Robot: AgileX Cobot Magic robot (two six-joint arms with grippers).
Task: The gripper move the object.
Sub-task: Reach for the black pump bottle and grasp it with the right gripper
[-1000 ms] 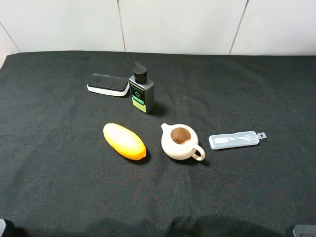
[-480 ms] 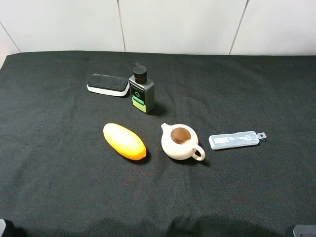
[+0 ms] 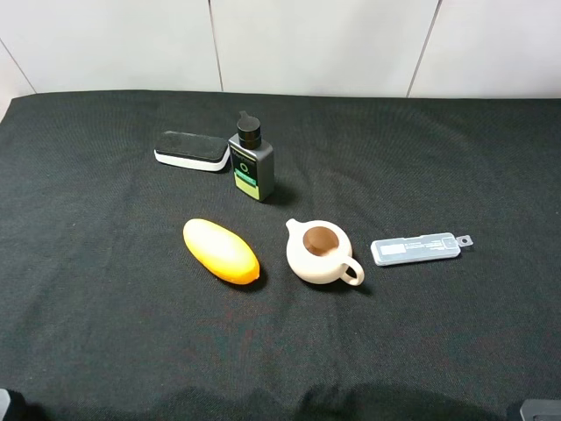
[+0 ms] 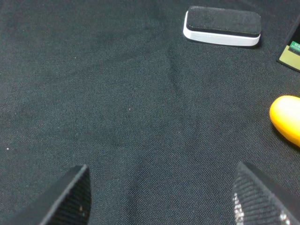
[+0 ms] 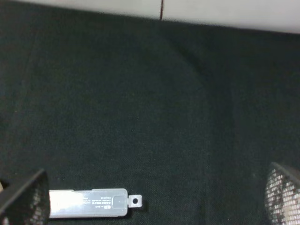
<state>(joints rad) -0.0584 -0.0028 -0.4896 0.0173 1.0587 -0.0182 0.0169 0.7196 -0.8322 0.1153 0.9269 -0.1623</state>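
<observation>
Well above the black cloth [image 3: 105, 307], the left gripper [image 4: 164, 201] stood with its fingers spread wide over plain fabric, holding nothing. The right gripper [image 5: 153, 206] was likewise wide open and empty, with a clear plastic case [image 5: 88, 204] lying near one of its fingers. The dark grey bottle [image 3: 252, 167] stood upright toward the far side of the cloth, just beside a black-and-white eraser [image 3: 191, 150] and well apart from both grippers. A yellow oval object [image 3: 220, 250] and a cream teapot [image 3: 319, 252] lay nearer the middle
</observation>
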